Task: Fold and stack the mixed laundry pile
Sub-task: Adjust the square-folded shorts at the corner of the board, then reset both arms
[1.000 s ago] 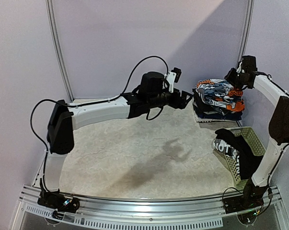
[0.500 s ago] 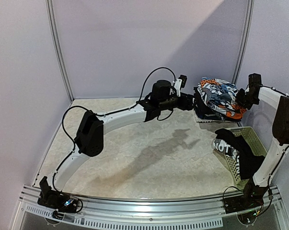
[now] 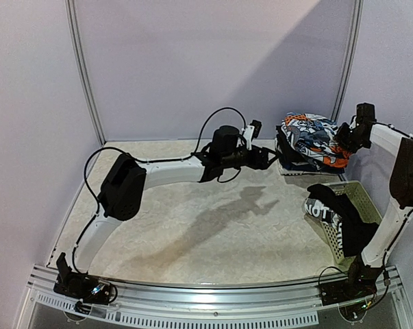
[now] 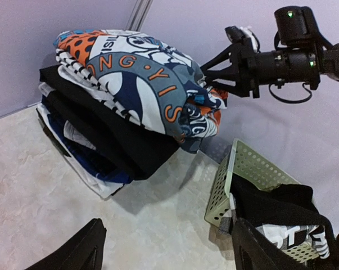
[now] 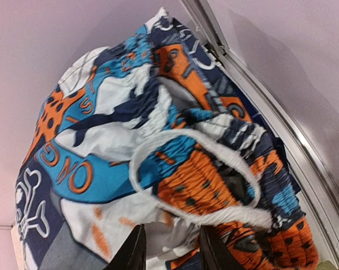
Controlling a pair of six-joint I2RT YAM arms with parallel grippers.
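Note:
The laundry is a folded stack [image 3: 307, 144] at the back right of the table. The orange, blue, white and black printed garment [image 4: 144, 79] lies on top. Under it are the white one with thin black stripes [image 4: 73, 63] and a black one [image 4: 104, 132]. My left gripper [image 3: 269, 159] is open and empty, low over the table just left of the stack. My right gripper [image 3: 342, 137] is open, its tips against the printed garment's [image 5: 158, 157] right edge, near its white drawstring [image 5: 214, 208]. It also shows in the left wrist view [image 4: 209, 72].
A pale green lattice basket [image 3: 362, 200] lies tipped at the right, holding a black and white garment [image 3: 328, 209]. It shows in the left wrist view too [image 4: 253, 174]. The back wall and its corner post [image 3: 348, 48] stand close behind the stack.
My right gripper came down from above to the stack's right side. My left gripper reached toward the stack, then dropped lower and drew back a little.

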